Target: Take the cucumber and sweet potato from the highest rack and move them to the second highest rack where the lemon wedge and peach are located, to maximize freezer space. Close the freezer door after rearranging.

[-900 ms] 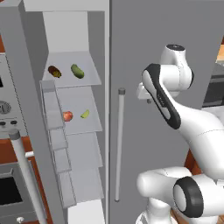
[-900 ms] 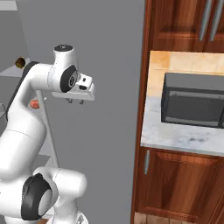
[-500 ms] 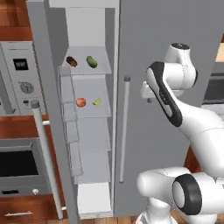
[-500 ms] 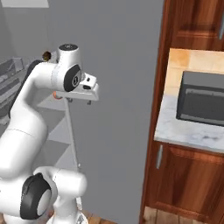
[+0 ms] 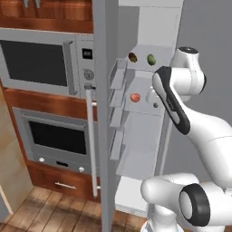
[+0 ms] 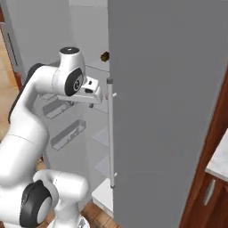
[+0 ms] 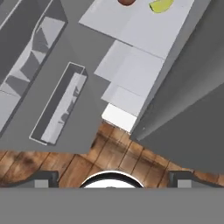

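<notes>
A simulated kitchen with wood-fronted cabinets, a built-in steel microwave (image 5: 41, 63) and a dark-glassed oven (image 5: 56, 138) is lying to the left of a tall grey freezer, whose door (image 5: 105, 113) is standing open edge-on toward the left base camera. Inside, white racks are stepping down the cavity.

On the highest rack (image 5: 145, 52), above and slightly left of the gripper (image 6: 94, 91), 2 items are sitting side by side: a dark brownish sweet potato (image 5: 132, 57) and a green cucumber (image 5: 151, 59). On the second highest rack (image 5: 142, 88), roughly level with the gripper and just to its left, a reddish round peach (image 5: 135, 97) is resting; the yellow-green lemon wedge (image 7: 161, 6) is showing at the top of the hand view beside it.

The gripper is hanging in front of the open compartment, pointing downward at the lower racks and the wooden floor. Its fingers are barely showing at the bottom of the hand view, so I cannot tell whether they are parted or closed; it seems to be carrying nothing.

The step in hand is probably the approach: neither vegetable is moved yet. The next move calls for lifting and tilting the hand toward the highest rack, then reaching in for 1 vegetable without brushing its neighbour.
</notes>
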